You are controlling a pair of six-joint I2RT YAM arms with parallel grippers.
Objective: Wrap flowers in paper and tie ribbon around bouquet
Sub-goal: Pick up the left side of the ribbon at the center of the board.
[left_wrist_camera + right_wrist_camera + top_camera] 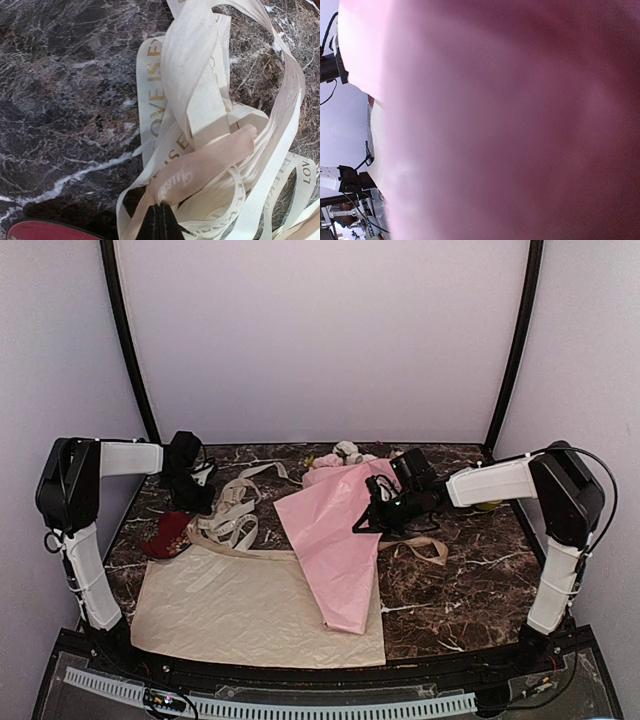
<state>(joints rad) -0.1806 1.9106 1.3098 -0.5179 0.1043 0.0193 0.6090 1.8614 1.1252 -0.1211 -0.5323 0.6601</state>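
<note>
Nearest me, a cream-beige sheet [230, 615] lies flat on the marble bench [470, 580], and the bouquet's [335, 540] narrow end rests on it. The pink paper [322, 525] cone runs away from me. The ribbon [428, 545] loops on the bench just right of the cone. At left, past a red object [165, 535], my left gripper [159, 222] has its jaws pressed together at a tan strip in the cream-white tangle [232, 515]; I cannot tell whether it is pinched. My right gripper [368, 512] sits against the cone's right edge, jaws closed, its camera filled with pink. Farthest off, the flowers [340, 453] show at the wide end.
</note>
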